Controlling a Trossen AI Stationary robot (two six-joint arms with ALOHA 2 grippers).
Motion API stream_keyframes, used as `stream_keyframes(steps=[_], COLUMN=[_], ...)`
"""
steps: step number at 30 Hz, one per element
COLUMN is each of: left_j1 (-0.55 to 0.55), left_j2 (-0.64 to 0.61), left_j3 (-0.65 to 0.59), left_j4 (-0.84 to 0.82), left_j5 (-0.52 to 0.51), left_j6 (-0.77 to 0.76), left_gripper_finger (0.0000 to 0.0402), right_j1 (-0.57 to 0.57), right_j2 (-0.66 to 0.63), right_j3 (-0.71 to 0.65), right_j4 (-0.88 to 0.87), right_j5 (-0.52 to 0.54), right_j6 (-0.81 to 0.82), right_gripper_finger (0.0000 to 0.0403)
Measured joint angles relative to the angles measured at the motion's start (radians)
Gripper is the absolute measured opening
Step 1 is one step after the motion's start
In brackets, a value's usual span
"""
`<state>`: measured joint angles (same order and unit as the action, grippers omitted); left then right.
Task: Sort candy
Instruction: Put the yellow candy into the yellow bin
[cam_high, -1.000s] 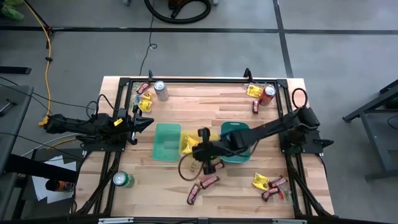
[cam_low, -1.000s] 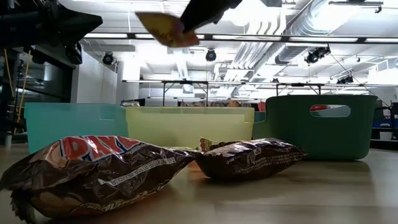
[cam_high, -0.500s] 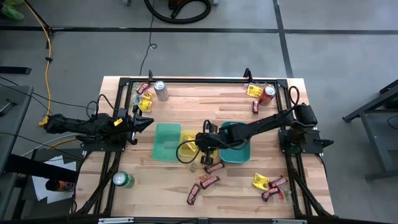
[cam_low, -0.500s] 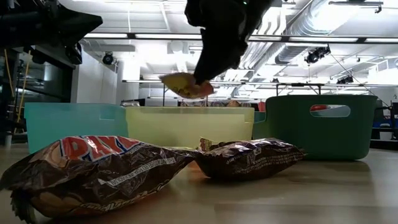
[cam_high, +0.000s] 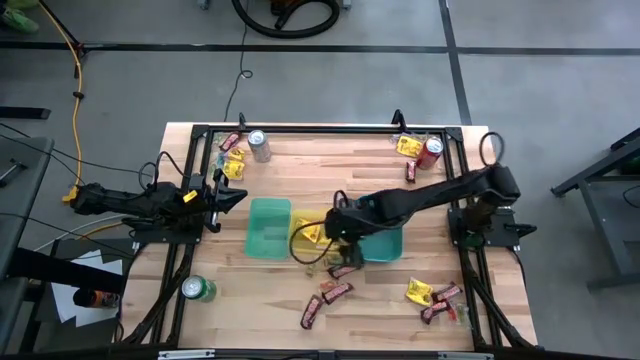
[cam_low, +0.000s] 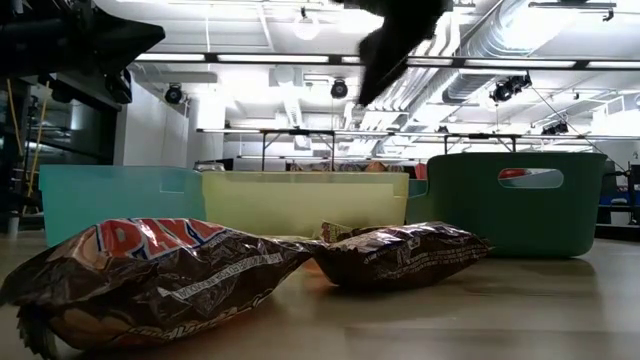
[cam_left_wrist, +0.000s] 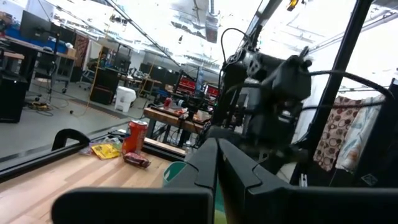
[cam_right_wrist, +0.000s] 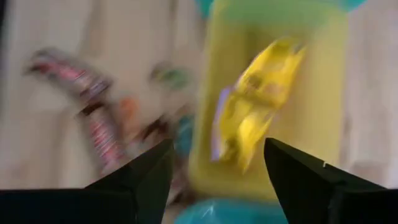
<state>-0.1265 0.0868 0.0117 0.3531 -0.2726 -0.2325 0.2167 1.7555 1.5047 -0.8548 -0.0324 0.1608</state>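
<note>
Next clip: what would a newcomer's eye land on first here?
The right gripper, fingers open, hangs above the yellow bin at the table's middle, with yellow packets lying inside it. Dark brown-and-red bars lie on the wood in front of the bins. The left gripper waits at the table's left edge.

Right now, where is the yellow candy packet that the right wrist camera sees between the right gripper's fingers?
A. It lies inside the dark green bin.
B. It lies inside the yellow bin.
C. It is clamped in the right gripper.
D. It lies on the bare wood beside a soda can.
B: in the right wrist view the yellow packet lies within the yellow bin, beyond the open right gripper, whose fingers hold nothing.
</note>
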Motion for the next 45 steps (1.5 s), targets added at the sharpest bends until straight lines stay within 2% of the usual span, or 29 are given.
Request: stream_keyframes(steps=[2, 6, 11, 14, 17, 19, 29, 34, 38, 41, 43, 45], left_j1=[0.0, 0.0, 0.0, 0.0, 0.0, 0.0, 0.0, 0.0, 0.0, 0.0, 0.0, 0.0], left_j2=[0.0, 0.0, 0.0, 0.0, 0.0, 0.0, 0.0, 0.0, 0.0, 0.0, 0.0, 0.0], left_j3=[0.0, 0.0, 0.0, 0.0, 0.0, 0.0, 0.0, 0.0, 0.0, 0.0, 0.0, 0.0], left_j4=[-0.006, -0.021, -0.024, -0.025, -0.027, -0.027, -0.028, -0.028, -0.028, -0.028, -0.028, -0.028], left_j5=[0.0, 0.0, 0.0, 0.0, 0.0, 0.0, 0.0, 0.0, 0.0, 0.0, 0.0, 0.0], left_j6=[0.0, 0.0, 0.0, 0.0, 0.0, 0.0, 0.0, 0.0, 0.0, 0.0, 0.0, 0.0], left_gripper_finger=[0.0001, 0.0001, 0.0001, 0.0001, 0.0001, 0.0001, 0.0001, 0.0001, 0.0001, 0.0001, 0.0001, 0.0001], right_j1=[0.045, 0.2, 0.438, 0.562, 0.63, 0.639, 0.602, 0.602, 0.602, 0.602, 0.602, 0.602], right_j2=[-0.049, -0.164, -0.298, -0.341, -0.344, -0.342, -0.342, -0.342, -0.341, -0.341, -0.341, -0.341], right_j3=[-0.008, -0.084, -0.266, -0.387, -0.489, -0.548, -0.786, -0.833, -0.833, -0.833, -0.833, -0.833], right_j4=[-0.063, -0.137, -0.127, -0.129, -0.128, -0.102, 0.135, 0.271, 0.271, 0.262, 0.26, 0.265], right_j5=[-0.05, -0.038, 0.055, 0.074, 0.058, 0.054, 0.013, -0.014, -0.016, -0.023, -0.035, -0.053], right_j6=[0.039, 0.177, 0.571, 0.842, 1.053, 1.132, 1.23, 1.228, 1.222, 1.223, 1.223, 1.222], right_gripper_finger=[0.0247, 0.0248, 0.0248, 0.0248, 0.0248, 0.0248, 0.0248, 0.0248, 0.0242, 0.0203, 0.0147, 0.0073])
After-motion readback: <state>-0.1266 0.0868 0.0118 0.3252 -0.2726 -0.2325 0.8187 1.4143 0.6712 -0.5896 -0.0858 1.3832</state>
